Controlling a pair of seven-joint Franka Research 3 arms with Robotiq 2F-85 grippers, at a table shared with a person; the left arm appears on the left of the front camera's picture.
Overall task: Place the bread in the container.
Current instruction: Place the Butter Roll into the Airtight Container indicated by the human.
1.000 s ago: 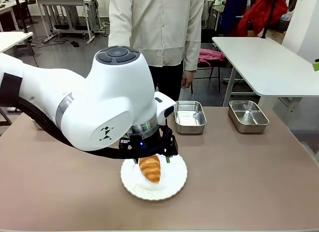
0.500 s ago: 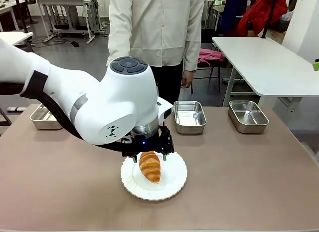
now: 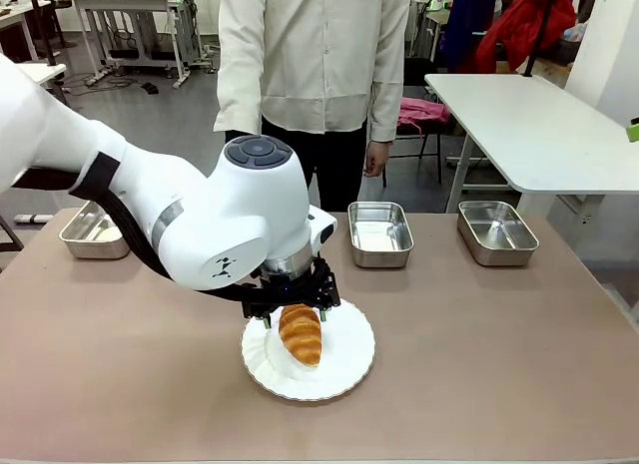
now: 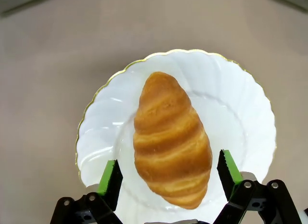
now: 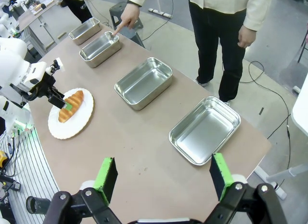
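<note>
The bread point(image 4: 171, 142) is a golden-brown croissant with ridges across its body and a taper at both ends. It lies flat in the middle of a round white plate point(image 4: 101, 132) with a scalloped, gold-edged rim, near the robot's edge of the table. In the right wrist view a person's finger touches the rim of the container point(image 5: 99, 46), a small shiny rectangular steel pan with rounded corners and a rolled rim. It is the second in a row of four identical pans along the far side of the table, upright, with nothing inside, well apart from the croissant
</note>
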